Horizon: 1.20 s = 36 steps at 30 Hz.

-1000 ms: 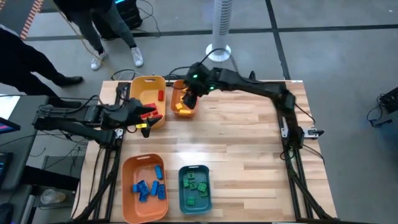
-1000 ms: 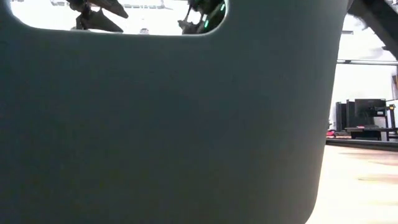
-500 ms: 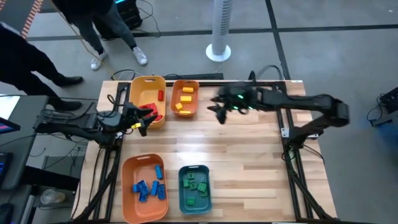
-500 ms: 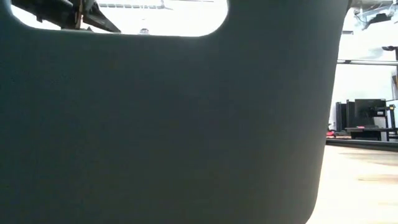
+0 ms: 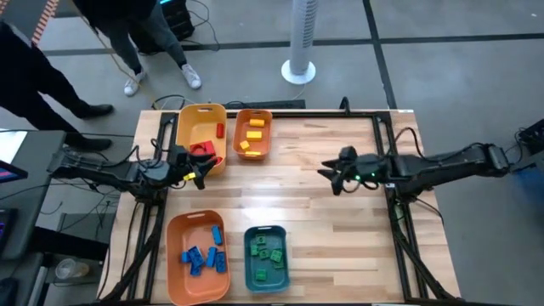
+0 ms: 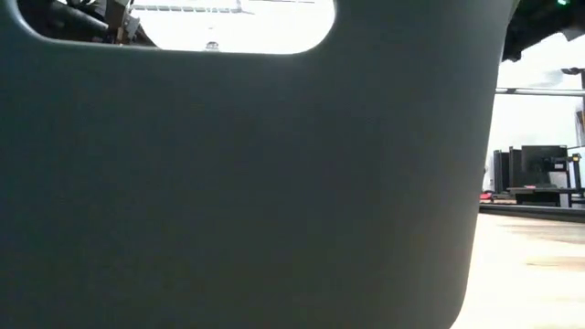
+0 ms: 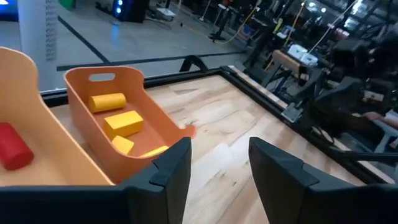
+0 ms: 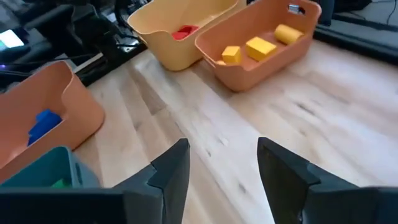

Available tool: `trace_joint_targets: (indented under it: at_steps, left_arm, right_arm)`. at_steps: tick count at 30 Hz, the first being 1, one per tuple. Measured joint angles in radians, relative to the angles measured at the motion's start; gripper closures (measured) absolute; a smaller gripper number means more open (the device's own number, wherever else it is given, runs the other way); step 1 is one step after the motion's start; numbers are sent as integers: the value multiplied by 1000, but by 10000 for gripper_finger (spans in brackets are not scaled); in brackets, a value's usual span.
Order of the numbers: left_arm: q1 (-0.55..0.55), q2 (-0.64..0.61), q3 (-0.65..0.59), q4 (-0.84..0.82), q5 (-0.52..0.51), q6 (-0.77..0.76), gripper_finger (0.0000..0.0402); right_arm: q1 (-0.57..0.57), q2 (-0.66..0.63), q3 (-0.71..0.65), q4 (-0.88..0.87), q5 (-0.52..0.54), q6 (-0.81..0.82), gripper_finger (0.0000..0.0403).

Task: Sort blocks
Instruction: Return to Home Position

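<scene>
The left pincer (image 7: 219,152) hung, fingers apart, at the desk's (image 5: 331,229) left edge beside the yellow bin (image 5: 194,127) holding red blocks (image 5: 204,150). Blue blocks (image 5: 204,255) lay in the large orange bin (image 5: 174,231) by the near edge. Yellow blocks (image 5: 250,141) filled the small orange bin (image 5: 252,113). Green blocks (image 5: 266,252) sat in the teal bin (image 5: 265,229). The right pincer (image 8: 222,149), fingers apart, hovered near the right edge.

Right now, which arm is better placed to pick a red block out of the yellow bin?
Left, probably. The left tool is open right beside the yellow bin, near its red blocks; the right tool hangs much farther off.
</scene>
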Motion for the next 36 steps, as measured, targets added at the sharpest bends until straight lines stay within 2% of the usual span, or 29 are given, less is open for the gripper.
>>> trace_joint_targets:
  at_steps: [6, 14, 17, 21, 23, 26, 30, 33, 36]
  left_arm:
    - [-39, -6, -17, 31, -53, -3, 258]
    - [-43, -109, -18, 24, -72, 54, 260]
    - [-41, -144, -18, 22, -73, 153, 260]
    - [-41, -149, -18, -29, -76, 266, 260]
    - [-40, -143, -18, -78, -82, 266, 260]
    - [-40, -144, -18, -164, -83, 183, 260]
    - [-40, -144, -47, -183, -103, 164, 260]
    - [-40, -144, -76, -176, -111, 178, 260]
    - [-40, -143, -110, -179, -111, 148, 260]
  right_arm:
    - [104, -109, -110, 2, 95, 104, 211]
    - [229, -249, -230, 5, 203, 242, 213]
    - [254, -298, -254, 3, 228, 342, 219]
    - [271, -327, -254, 0, 326, 448, 235]
    - [271, -335, -254, -25, 375, 560, 243]
    - [271, -336, -254, -80, 426, 757, 258]
    - [276, -332, -254, -86, 430, 974, 278]
    - [266, -332, -254, -104, 415, 1034, 288]
    - [271, -335, -254, -104, 289, 1021, 290]
